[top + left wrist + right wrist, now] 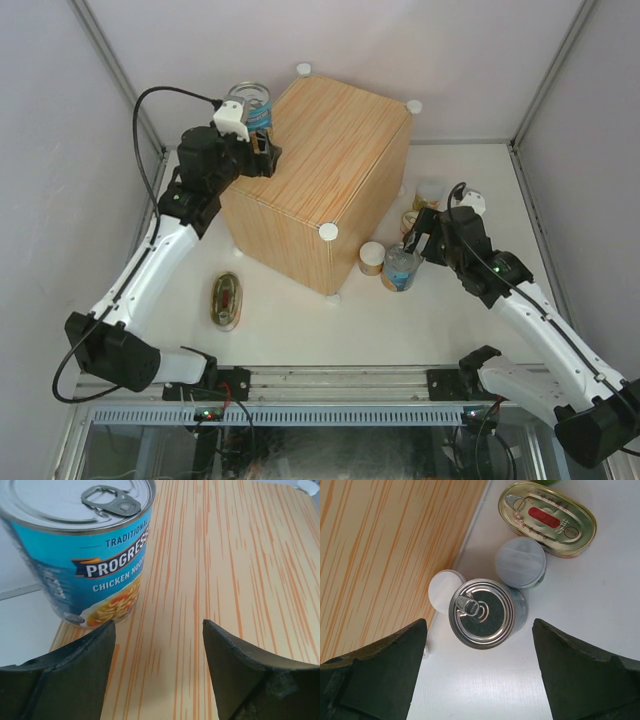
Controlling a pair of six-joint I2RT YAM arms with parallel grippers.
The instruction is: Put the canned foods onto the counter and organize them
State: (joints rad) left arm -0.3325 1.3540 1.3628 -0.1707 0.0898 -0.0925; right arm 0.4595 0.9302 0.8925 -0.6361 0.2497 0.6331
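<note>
The counter (pixel 330 160) is a large wood-grain box with white knobs. One tall blue-labelled can (pixel 250 104) stands on its far left corner and fills the upper left of the left wrist view (pixel 95 555). My left gripper (pixel 268 152) is open and empty just in front of that can, over the counter top (pixel 215 570). My right gripper (pixel 412 243) is open above the second tall can (pixel 400 270), which shows from above between the fingers (pixel 481 612). A small pale-lidded can (pixel 520 562) and an oval red-yellow tin (pixel 547 519) lie beyond it.
Another oval tin (pixel 227 300) lies on the table left of the counter. A small orange-labelled can (pixel 372 258) stands by the counter's near right corner, and another small can (pixel 428 190) stands farther back. A white foot (pixel 445 590) sits at the counter's base. Grey walls enclose the table.
</note>
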